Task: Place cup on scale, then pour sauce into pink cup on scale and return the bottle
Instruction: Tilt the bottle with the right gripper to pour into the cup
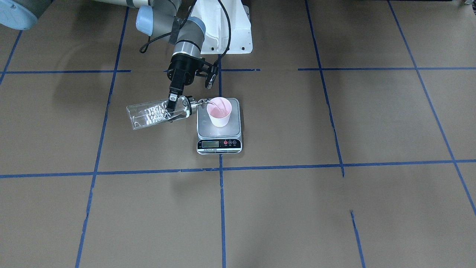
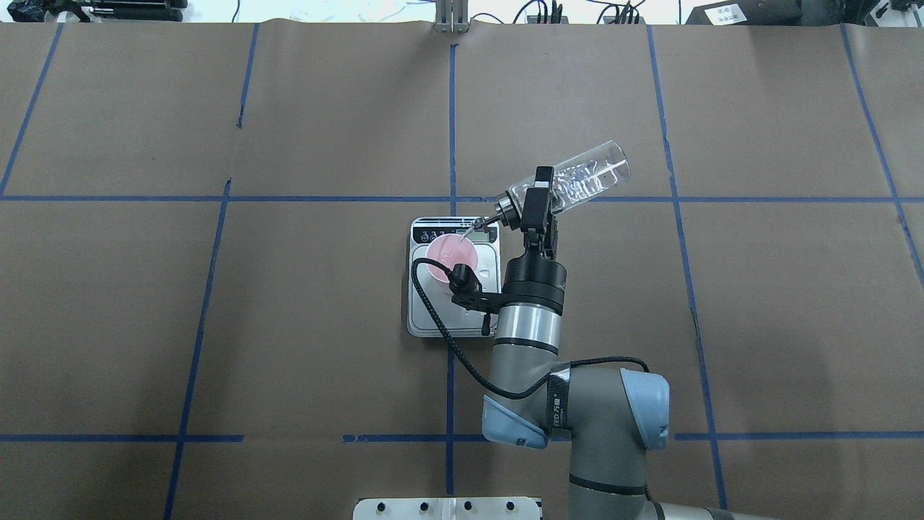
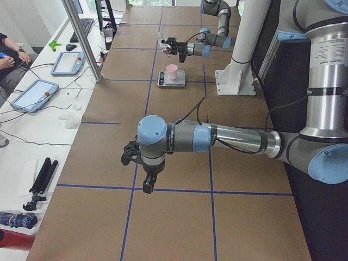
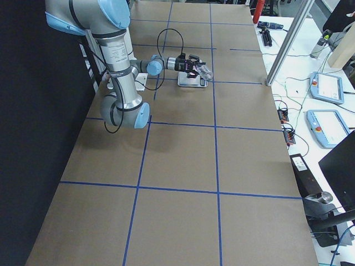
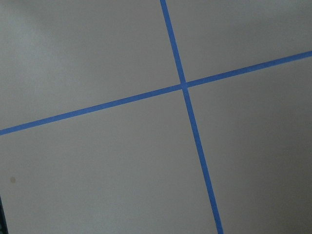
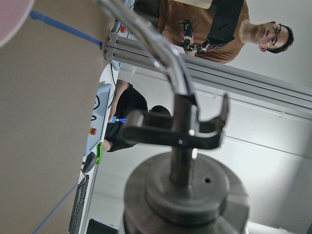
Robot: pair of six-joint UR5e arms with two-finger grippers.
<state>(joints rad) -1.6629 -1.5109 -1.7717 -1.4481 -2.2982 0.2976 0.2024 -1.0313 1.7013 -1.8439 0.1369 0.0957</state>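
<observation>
The pale pink cup [image 1: 219,112] [image 2: 449,254] stands on the silver scale [image 1: 219,144] [image 2: 451,318] near the table's middle. My right gripper [image 1: 171,102] [image 2: 538,196] is shut on the clear glass bottle [image 1: 150,116] [image 2: 581,175]. The bottle is tipped almost level, and its metal spout [image 1: 202,101] [image 6: 180,146] reaches over the cup's rim. The clear sauce is hard to make out; a thin thread seems to run from the spout into the cup. My left gripper [image 3: 148,182] hangs over bare table far from the scale, and I cannot tell whether it is open or shut.
Blue tape lines [image 5: 184,86] cross the brown table cover. The white robot pedestal [image 1: 227,28] stands behind the scale. A side table with tablets [image 3: 33,93] and a seated person lies beyond the far edge. People show behind the spout in the right wrist view.
</observation>
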